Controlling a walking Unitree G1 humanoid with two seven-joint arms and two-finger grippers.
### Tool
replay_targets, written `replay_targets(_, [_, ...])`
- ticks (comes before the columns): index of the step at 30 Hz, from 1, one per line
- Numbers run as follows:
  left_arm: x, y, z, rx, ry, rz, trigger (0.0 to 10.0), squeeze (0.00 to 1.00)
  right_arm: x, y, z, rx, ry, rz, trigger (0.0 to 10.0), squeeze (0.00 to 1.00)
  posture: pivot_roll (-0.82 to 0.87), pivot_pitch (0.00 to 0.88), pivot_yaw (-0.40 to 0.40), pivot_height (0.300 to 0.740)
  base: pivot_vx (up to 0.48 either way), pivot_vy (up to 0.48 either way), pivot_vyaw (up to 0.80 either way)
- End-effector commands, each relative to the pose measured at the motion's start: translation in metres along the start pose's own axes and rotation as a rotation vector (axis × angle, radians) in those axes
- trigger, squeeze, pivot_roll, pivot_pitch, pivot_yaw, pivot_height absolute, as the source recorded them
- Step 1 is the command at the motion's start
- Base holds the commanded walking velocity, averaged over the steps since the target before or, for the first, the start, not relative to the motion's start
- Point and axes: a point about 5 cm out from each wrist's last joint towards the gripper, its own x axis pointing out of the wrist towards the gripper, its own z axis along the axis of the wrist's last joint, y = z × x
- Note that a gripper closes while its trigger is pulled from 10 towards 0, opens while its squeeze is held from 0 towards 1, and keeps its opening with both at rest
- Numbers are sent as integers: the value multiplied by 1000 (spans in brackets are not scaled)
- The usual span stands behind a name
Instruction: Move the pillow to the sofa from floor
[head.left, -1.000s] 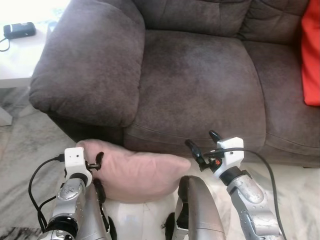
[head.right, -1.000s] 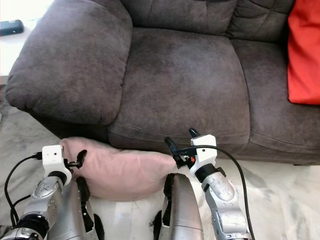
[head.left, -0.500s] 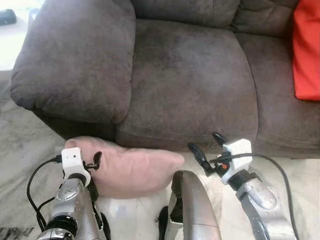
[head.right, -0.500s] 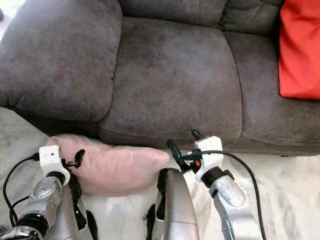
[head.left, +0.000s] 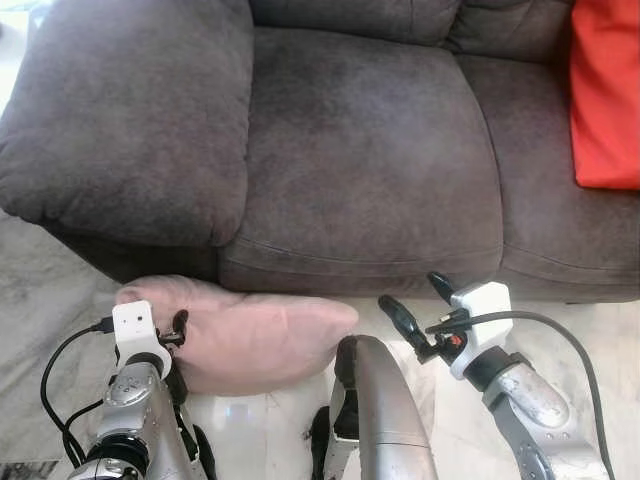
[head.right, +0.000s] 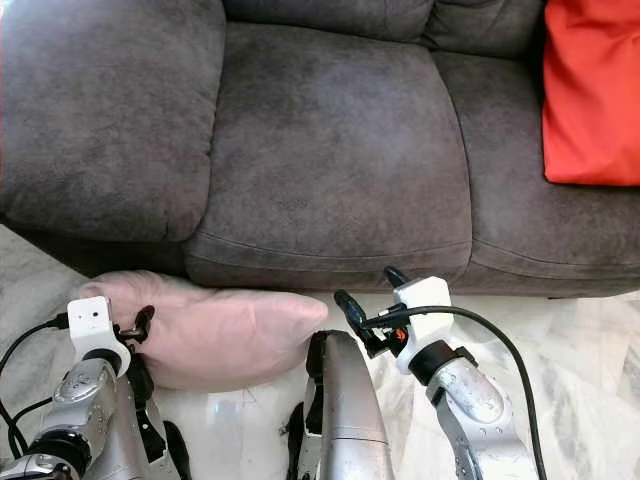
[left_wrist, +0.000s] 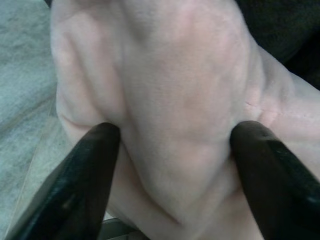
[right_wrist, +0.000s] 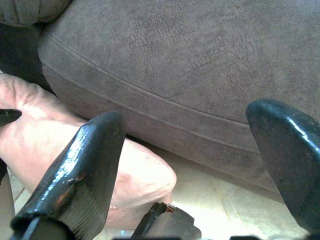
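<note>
My left gripper is open over the near left end of the pink pillow, my two fingers wide apart and not yet closed on the fabric; my left wrist view shows them up close, while my head views show the fingers mostly tucked against the pillow. The pillow lies on the pale marbled floor, pressed along the foot of the sofa below the armrest. My right gripper hangs just past the pillow's right tip, fingers spread wide and holding nothing, apart from the pillow; my right wrist view looks between them at the sofa's front seam and the pillow's end. Farther off, on the right seat, rests a red cushion.
</note>
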Motion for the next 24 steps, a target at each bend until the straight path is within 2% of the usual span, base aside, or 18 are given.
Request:
replay_targets(1, [-10, 0, -23, 25, 84, 0, 0, 0, -6, 0, -2, -5, 21, -1, 10000, 0, -158, 378, -259, 511, 0, 0, 0])
replay_targets(8, [-11, 1, -25, 7, 89, 7, 0, 0, -3, 0, -4, -4, 33, -1, 10000, 0, -163, 375, -257, 511, 0, 0, 0])
replay_targets(24, [-7, -3, -21, 26, 84, -8, 0, 0, 2, -4, -8, -3, 27, -11, 10000, 0, -150, 340, -244, 511, 0, 0, 0])
